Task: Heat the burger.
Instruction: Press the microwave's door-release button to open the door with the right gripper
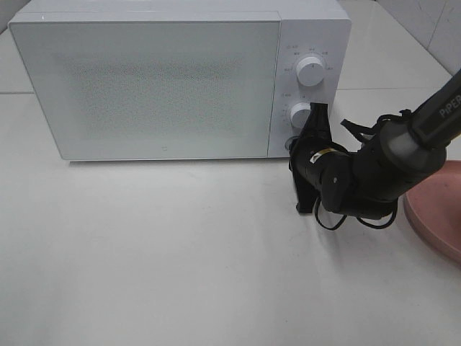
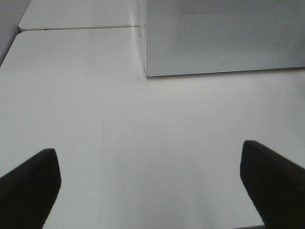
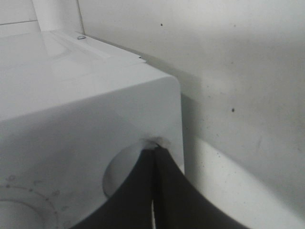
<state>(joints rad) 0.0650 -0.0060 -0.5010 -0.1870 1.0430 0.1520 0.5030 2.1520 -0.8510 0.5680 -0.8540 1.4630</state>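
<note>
From the high camera, a white box-shaped microwave oven [image 1: 166, 86] stood at the back of the pale counter [image 1: 144, 252], its frosted, speckled door shut. Two round white knobs sat one above the other on its control panel, the upper knob [image 1: 310, 71] in clear view and the lower knob [image 1: 300, 115] partly behind my gear. My black right arm [image 1: 403, 144] reached in from the right side and ended at the lower part of that panel. A round pink plate [image 1: 432, 216] lay on the counter at the right edge, cut off by the frame and partly under the arm. My left arm did not show here.

From the left wrist camera, my left jaws were released. Their two black fingers [image 2: 28, 188] stood wide apart with only bare counter [image 2: 143, 133] between them. The microwave oven's door [image 2: 224, 38] stood ahead, well apart from the fingertips.

From the right wrist camera, my right jaws were clenched with nothing between them. The two dark fingers [image 3: 178, 200] lay pressed together along a thin seam. Their tips met at the rim of the round lower knob on the microwave oven's front panel [image 3: 71, 133], close to its rounded corner. Part of a dial ring with small marks showed beside that knob.

The burger showed in none of the three views, so I could not tell where it was.
</note>
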